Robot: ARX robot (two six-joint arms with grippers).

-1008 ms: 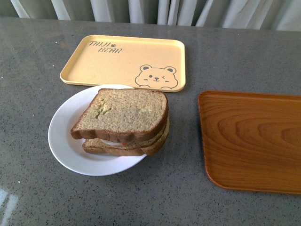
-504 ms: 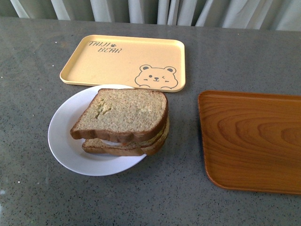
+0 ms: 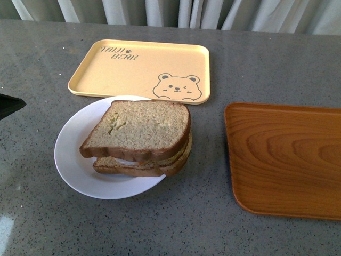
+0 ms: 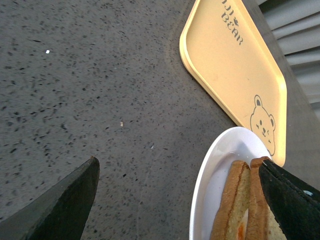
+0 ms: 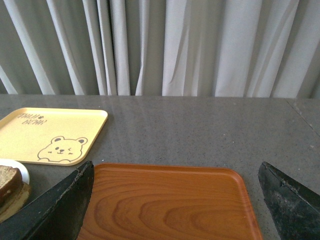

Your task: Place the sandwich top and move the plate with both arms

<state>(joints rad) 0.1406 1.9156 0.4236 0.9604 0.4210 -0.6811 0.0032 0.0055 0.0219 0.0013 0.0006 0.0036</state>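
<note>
The sandwich top [image 3: 141,128], a plain brown slice, lies on the stack over a lower slice [image 3: 130,168] on the white plate [image 3: 72,160]. In the front view, one dark finger [image 3: 8,104] of the left gripper shows at the left edge, apart from the plate. In the left wrist view my left gripper [image 4: 178,161] is open over the table. The plate's rim [image 4: 207,167] and the bread crusts [image 4: 235,197] lie between its fingers, nearer one finger [image 4: 292,200]. My right gripper [image 5: 176,164] is open and empty above the wooden tray [image 5: 170,205].
A yellow bear tray [image 3: 138,66] lies just behind the plate, nearly touching its rim. The brown wooden tray [image 3: 285,160] lies to the right with a strip of grey table between. White curtains [image 5: 165,45] hang behind the table's far edge.
A dark finger of the left gripper has come into the front view at the left edge. The sandwich, plate and trays have not moved.
</note>
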